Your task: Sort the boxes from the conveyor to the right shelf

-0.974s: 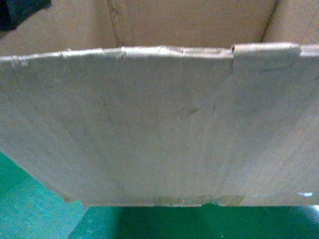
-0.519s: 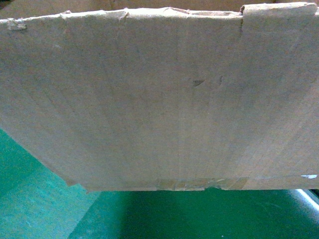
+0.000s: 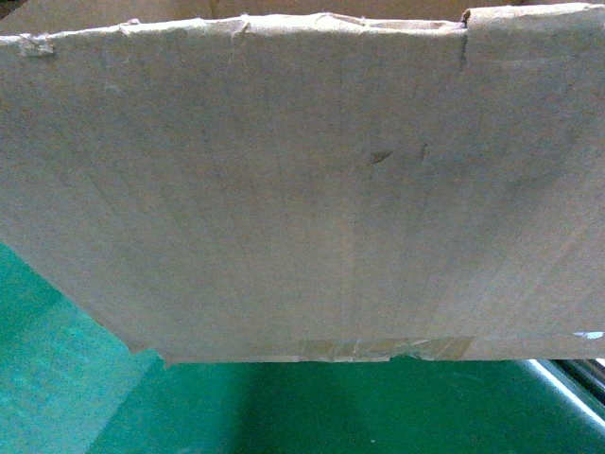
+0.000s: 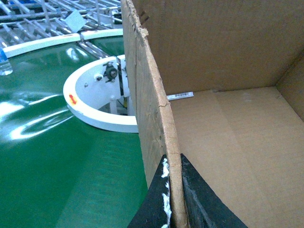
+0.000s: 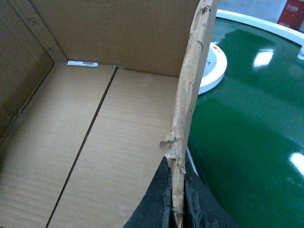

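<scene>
While both arms hold it: box [image 3: 284,189] is up off the conveyor [image 3: 312,416], tilted, its near wall filling the head view, shadow on the belt underneath.
Box detail: ragged top edge, taped bottom seam at 6 o'clock in head view, white sticker strip [image 4: 179,96] on the inside floor by the far wall.
Left gripper [image 4: 173,199]: jaws clenched on the box's left side wall, one dark pad outside, one inside, cardboard edge running straight between them.
Right gripper [image 5: 176,204]: same thing on the opposite wall, jaws pinching the torn cardboard edge, inside and outside.
Box vs jaws: each held wall runs away from its jaws toward 12 o'clock; box body lies between the two grippers, open top up.
Long axis: looks left-to-right across the robot, so the load is shared, neither arm clearly nearer.
Conveyor: dark green belt with pale rim [image 4: 95,118] curving at 10 o'clock in left wrist view; belt at 3 o'clock in right wrist view.
Right shelf: cannot place it for sure. Metal roller tracks [image 4: 42,14] show at 11 o'clock past the belt in left wrist view; a metal rail bit [image 3: 577,374] at 4 o'clock in head view; which rack either belongs to, can't tell.
Next move, my guess: carry toward the right, both arms swinging together so walls don't tear.
Risk: thin torn cardboard in pinch grips; may buckle or slip.
</scene>
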Robot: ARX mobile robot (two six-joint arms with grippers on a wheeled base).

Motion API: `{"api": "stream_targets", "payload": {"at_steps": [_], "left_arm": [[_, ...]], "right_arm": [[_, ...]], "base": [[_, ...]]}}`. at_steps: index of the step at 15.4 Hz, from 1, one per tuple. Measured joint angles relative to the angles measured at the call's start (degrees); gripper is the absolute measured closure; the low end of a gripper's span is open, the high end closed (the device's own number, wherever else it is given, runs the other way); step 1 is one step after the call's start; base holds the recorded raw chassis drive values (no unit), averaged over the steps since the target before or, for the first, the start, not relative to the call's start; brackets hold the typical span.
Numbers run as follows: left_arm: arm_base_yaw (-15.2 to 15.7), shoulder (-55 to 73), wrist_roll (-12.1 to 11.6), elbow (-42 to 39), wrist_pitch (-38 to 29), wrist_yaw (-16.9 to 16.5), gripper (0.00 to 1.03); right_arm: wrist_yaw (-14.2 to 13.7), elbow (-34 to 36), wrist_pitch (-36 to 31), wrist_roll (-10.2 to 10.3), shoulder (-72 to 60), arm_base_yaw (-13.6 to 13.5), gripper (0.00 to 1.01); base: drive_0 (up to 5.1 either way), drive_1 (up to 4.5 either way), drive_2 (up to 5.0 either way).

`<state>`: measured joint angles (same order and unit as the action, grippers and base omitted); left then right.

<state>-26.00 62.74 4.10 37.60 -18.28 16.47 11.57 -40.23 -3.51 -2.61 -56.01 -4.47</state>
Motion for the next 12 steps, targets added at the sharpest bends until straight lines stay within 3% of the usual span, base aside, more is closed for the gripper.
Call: {"api": "stream_targets", "payload": {"at_steps": [6,12], "left_arm": [[0.0,0.0,0.0,0.0,0.0,0.0,1.01],[0.0,0.2,0.0,0.0,0.1,-0.1,1.01]], "right_arm": [[0.0,0.0,0.0,0.0,0.0,0.0,0.99],[0.0,0.0,0.0,0.0,-0.1,0.0,0.99]], "base": [[-0.9,-0.85,-0.9],[-1.3,-5.58,3.1]]}}
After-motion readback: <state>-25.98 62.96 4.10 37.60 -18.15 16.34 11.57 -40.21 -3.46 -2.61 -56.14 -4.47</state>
